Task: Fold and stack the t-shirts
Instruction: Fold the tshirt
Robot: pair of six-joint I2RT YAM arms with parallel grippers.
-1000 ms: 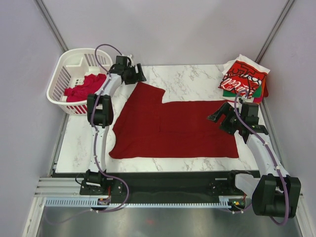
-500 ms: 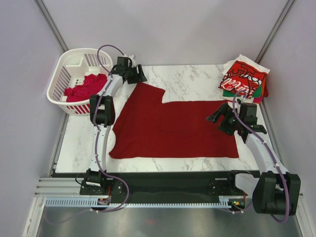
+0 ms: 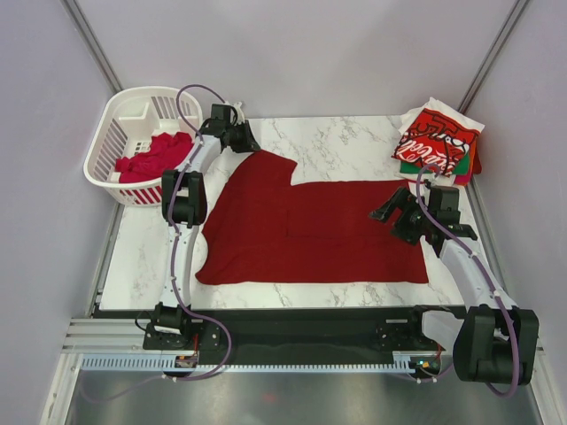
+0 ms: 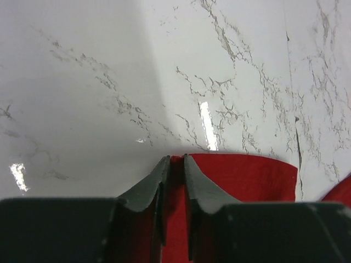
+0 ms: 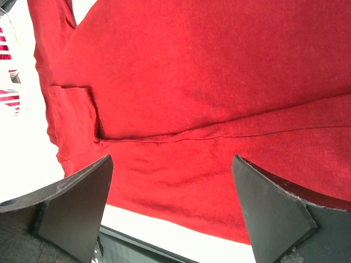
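Got the dark red shirt point(image 3: 310, 230) lying flat on the table point(image 3: 345, 137). My left claw point(image 4: 175, 159) is pinching its far sleeve corner, I'd guess to lift it for a fold. The right claw point(image 5: 171, 161) hangs spread wide over the opposite side, ready to grab there. The folded pile point(image 3: 438, 140) sits far right.

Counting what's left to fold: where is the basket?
In the top view, the basket sits at the far-left corner of the table, with a crumpled red shirt inside.
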